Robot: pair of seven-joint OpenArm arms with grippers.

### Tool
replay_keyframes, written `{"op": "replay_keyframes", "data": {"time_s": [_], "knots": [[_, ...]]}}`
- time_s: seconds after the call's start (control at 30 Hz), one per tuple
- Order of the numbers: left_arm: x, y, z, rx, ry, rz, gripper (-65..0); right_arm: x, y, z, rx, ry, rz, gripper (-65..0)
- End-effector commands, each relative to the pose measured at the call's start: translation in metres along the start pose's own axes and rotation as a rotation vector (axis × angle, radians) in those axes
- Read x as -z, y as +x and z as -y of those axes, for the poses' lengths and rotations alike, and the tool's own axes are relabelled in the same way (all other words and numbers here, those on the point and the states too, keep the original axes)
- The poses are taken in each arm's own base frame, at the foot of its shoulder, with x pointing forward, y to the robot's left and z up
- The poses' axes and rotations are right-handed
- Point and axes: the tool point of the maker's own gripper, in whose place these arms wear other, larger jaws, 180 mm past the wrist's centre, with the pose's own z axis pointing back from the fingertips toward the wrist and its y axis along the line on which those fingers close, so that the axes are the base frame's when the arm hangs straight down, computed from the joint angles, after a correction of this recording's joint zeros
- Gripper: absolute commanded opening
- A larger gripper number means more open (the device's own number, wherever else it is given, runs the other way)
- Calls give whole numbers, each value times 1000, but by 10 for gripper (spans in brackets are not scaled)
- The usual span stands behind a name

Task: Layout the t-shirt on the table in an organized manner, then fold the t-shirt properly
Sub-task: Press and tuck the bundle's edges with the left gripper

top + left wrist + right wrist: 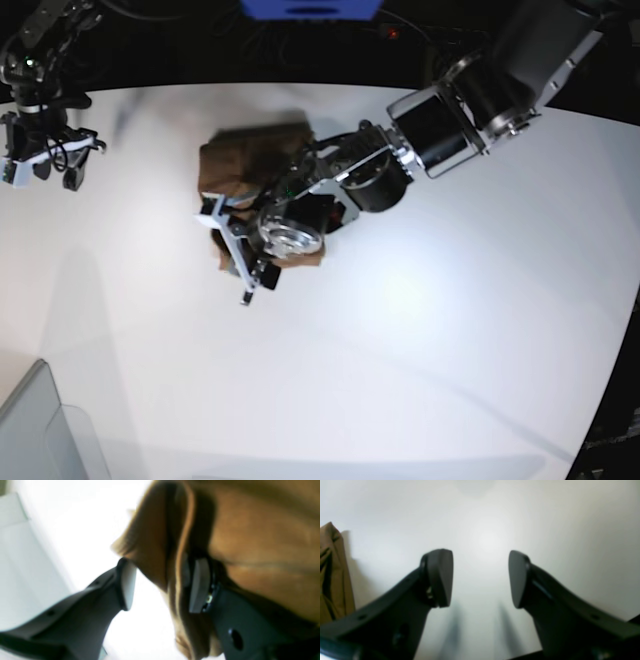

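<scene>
t-shirt [250, 170] lies bunched mid-tabletop [450, 350], not yet laid out or folded. left claw [162, 585] spread around a fabric fold; right claw [480, 577] spread, empty, well apart.

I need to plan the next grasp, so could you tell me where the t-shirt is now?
In the base view, the t-shirt lies bunched on the table's upper-middle, under the left gripper.
</scene>
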Motion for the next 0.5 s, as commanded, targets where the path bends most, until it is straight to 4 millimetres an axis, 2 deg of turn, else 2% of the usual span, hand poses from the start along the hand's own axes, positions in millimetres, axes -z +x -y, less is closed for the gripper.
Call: {"op": "replay_keyframes", "data": {"time_s": [0.0,0.07,0.17,0.33,0.47], "knots": [[-8,5,-26,16,70,12,-338,-1,14,-4,-10,17,52,-294],[-15,11,-33,23,97,29,-338,1,13,-11,-16,36,48,-294],[-26,23,-44,31,139,61,-335,0,12,-11,-17,37,44,-294],[-34,10,-55,42,182,-31,-335,-1,12,-10,-18,33,43,-294],[-33,0,-54,55,186,-73,-335,-1,13,-10,-20,34,47,-294]]}}
